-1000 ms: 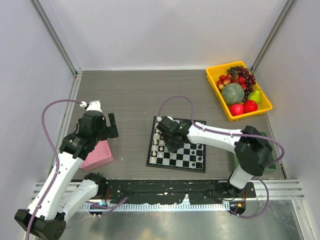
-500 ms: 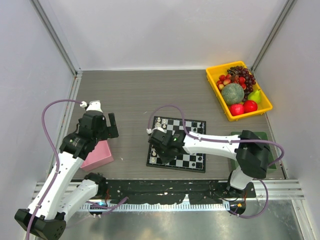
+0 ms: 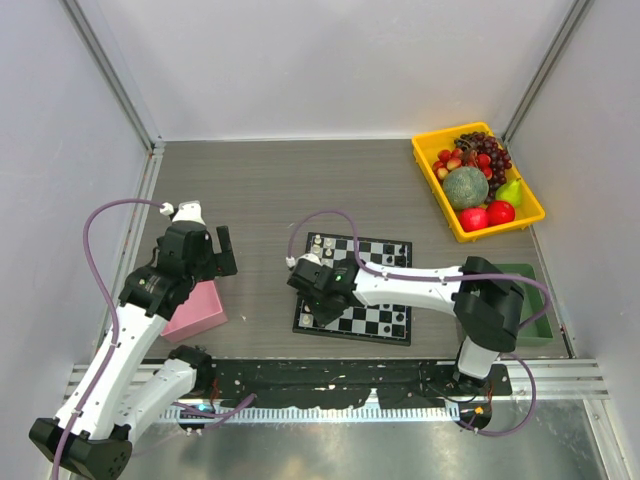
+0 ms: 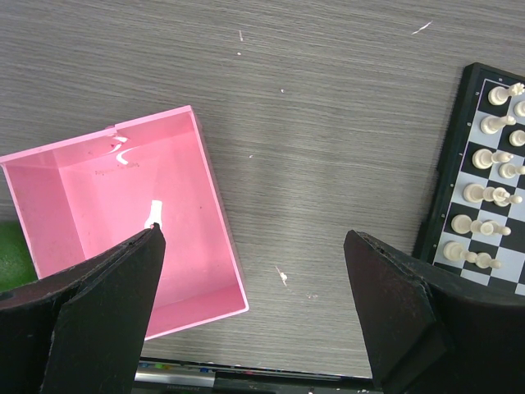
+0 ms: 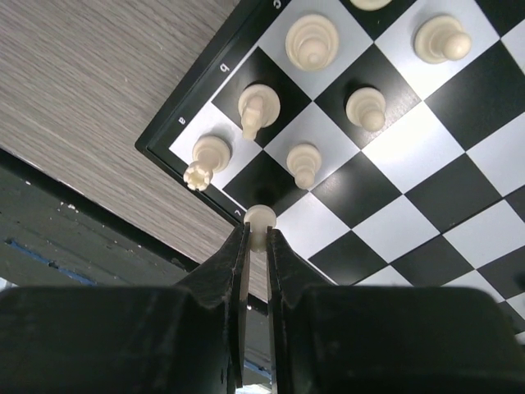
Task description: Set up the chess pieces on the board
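The pink box [image 4: 82,176] is empty; left hand [image 4: 254,236] gapes wide, right hand [image 5: 257,234] pinches a white pawn [image 5: 260,218].

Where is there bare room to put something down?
Bare table between the pink box and the chessboard, and a wide stretch behind it, left of the yellow bin. The board's left edge is crowded with white pieces.

Left arm [image 3: 118,345] folded at the elbow, left gripper [image 4: 254,238] facing down, jaws spread wide, right arm [image 3: 415,287] stretched low toward its left, right gripper [image 5: 256,236] pinched tight on a white chess piece [image 5: 261,218] at its fingertips
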Controlling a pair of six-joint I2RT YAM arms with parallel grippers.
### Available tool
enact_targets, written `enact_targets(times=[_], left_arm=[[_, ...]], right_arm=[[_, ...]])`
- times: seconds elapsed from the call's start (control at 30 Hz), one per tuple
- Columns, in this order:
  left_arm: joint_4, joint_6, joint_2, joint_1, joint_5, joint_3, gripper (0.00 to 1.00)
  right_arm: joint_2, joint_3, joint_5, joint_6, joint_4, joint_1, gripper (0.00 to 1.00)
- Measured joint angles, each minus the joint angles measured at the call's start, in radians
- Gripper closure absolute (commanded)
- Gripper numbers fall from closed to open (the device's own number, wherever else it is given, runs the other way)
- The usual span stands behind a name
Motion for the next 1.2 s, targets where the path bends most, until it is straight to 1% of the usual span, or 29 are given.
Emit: enact_targets(times=[0.53,0.87,1.0,1.07,1.1,1.2], left_arm=[[0.000,0.000,0.000,0.000,-0.003,0.000,0.01],[0.000,0.000,0.000,0.000,-0.003,0.000,0.01],[-0.001,0.000,0.000,0.000,-0.003,0.000,0.01],[0.000,0.000,0.000,0.000,-0.003,0.000,0.01],[0.000,0.000,0.000,0.000,-0.003,0.000,0.01],[0.000,0.000,0.000,0.000,-0.003,0.000,0.01]], right_arm=[[0.036,0.030,0.007,-0.001,0.007,0.000,0.87],[0.055,0.034,0.016,-0.001,0.002,0.000,0.85],[0.059,0.039,0.021,-0.002,0.002,0.000,0.80],[0.059,0.040,0.022,-0.003,-0.002,0.000,0.73],[0.059,0.040,0.022,-0.003,-0.003,0.000,0.72],[0.059,0.044,0.023,-0.005,-0.014,0.000,0.61]])
